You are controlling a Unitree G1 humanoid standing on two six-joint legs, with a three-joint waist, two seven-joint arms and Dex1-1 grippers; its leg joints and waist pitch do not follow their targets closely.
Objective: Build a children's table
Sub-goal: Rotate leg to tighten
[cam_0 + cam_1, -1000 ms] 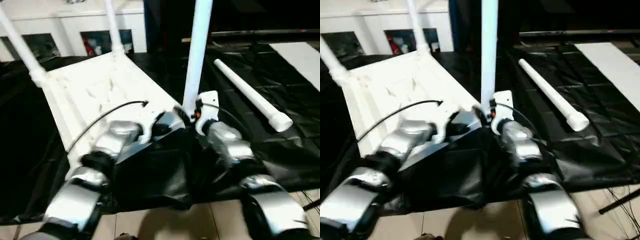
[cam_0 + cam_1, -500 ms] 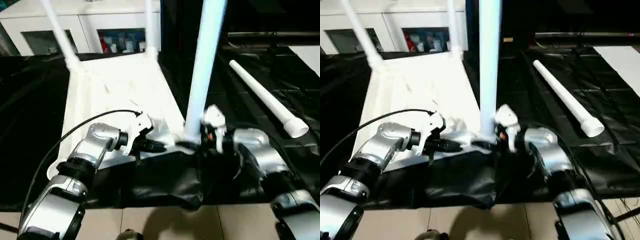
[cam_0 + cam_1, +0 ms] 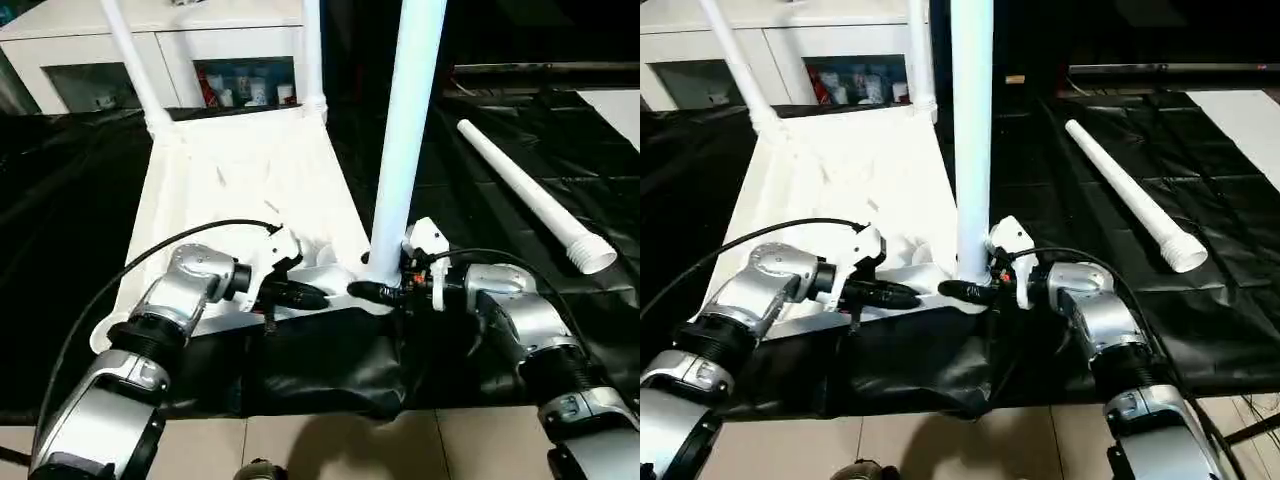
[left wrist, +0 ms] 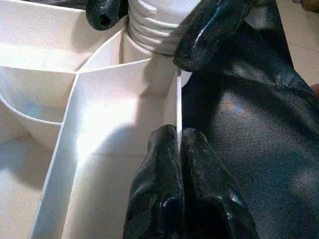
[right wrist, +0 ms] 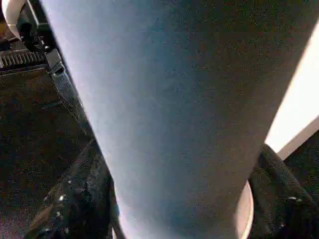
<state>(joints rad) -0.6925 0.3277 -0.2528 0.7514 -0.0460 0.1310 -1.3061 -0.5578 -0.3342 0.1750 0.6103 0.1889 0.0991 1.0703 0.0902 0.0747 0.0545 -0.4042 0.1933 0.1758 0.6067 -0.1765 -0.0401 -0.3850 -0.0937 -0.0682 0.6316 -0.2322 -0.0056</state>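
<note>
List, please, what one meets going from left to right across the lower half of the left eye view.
Silver left forearm → left gripper, its black fingers pinching the white plastic tabletop's rim → upright white tube leg → right gripper at that leg's base → silver right forearm → loose white tube leg lying on black sheeting.

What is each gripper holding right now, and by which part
The right gripper clasps the upright leg at its base, by the corner socket. The left gripper pinches the tabletop by its thin side wall.
</note>
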